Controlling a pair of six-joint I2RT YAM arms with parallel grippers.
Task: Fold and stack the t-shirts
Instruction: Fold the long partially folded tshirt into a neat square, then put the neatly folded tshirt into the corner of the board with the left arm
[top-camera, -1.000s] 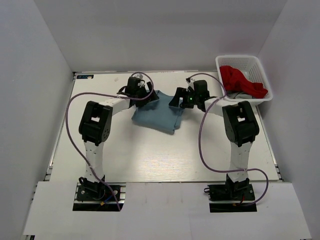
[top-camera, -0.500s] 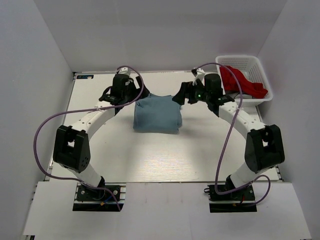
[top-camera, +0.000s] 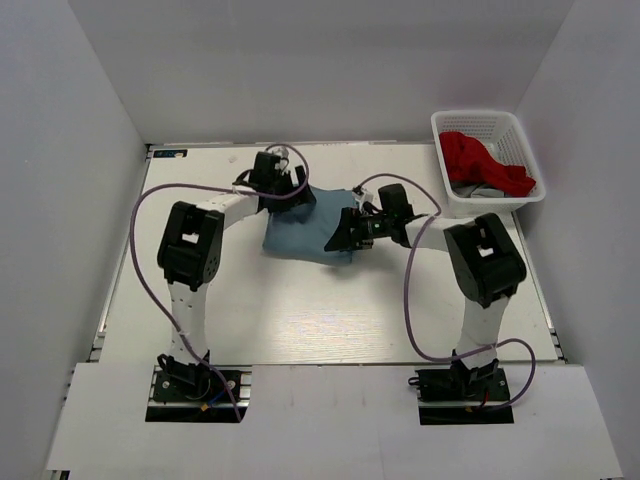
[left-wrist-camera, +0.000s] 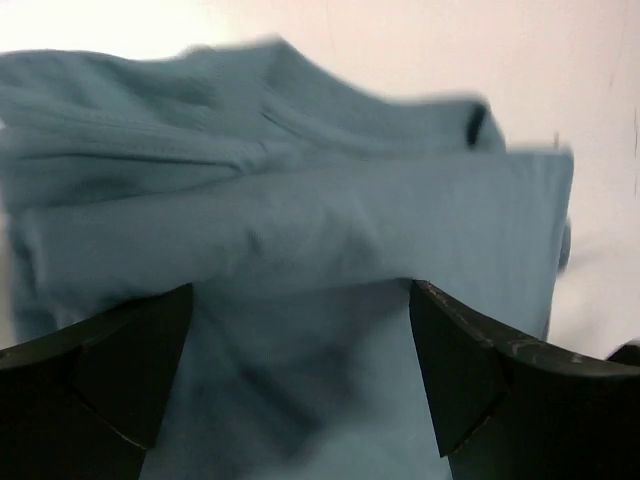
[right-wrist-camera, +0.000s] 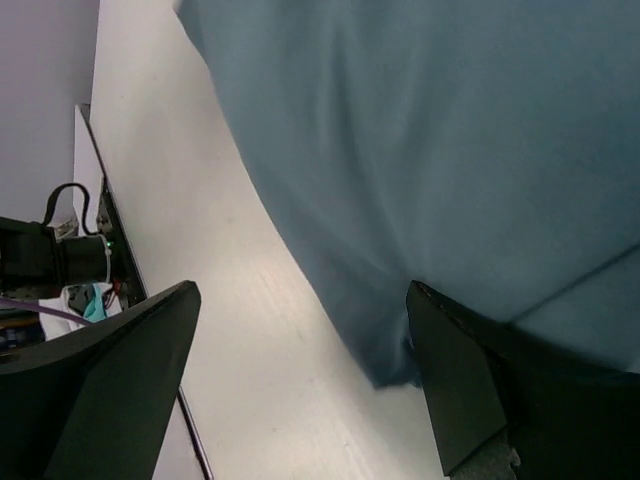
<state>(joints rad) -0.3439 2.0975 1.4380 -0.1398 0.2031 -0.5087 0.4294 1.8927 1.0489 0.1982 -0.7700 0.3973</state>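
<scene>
White table top (top-camera: 300, 320), near half: nothing of the task lies on it.

Right gripper (right-wrist-camera: 302, 290): jaws wide, holding nothing. It hangs low over the near-right part of the shirt. Half a second ago it stood off the far-right corner; it has come inward and nearer to me.

T-shirt (top-camera: 300, 235), grey-blue, one piece: mid-table, folded to a compact pad. Its outline was square. Now it sits skewed, with the near-right corner drawn to a point, so I judge the fold disturbed or under adjustment, not finished.

Left gripper (left-wrist-camera: 300, 290): jaws wide, empty, over the shirt's far-left edge, with layered folds just beyond it. It too has swung back in.

Basket (top-camera: 487, 112), white lattice, far right: red garment (top-camera: 480, 158) inside, unfolded. I count the stack as not begun.
</scene>
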